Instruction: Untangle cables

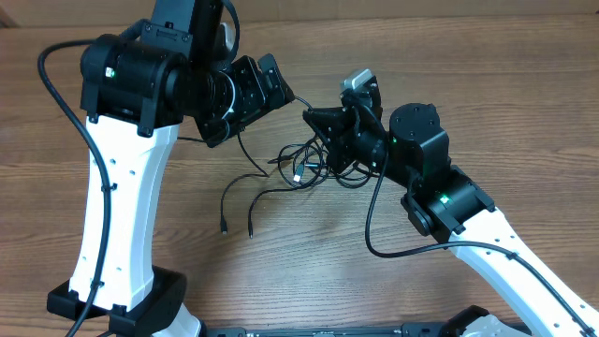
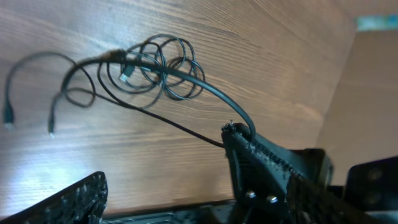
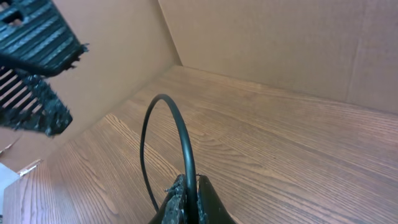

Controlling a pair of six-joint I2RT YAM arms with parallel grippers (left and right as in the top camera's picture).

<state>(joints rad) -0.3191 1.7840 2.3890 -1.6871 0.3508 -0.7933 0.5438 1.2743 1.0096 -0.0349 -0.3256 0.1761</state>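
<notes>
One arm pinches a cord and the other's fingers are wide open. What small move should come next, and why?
Probably bring the left fingers to the raised cord by the right gripper and shut on it. The right fingers are shut on a cable, while the left ones stand open, holding nothing, beside the knot. A second grip would likely let the arms pull it apart.

Thin black cables (image 2: 160, 70) lie looped in a loose tangle, two plug ends (image 1: 224, 227) trailing free.
</notes>
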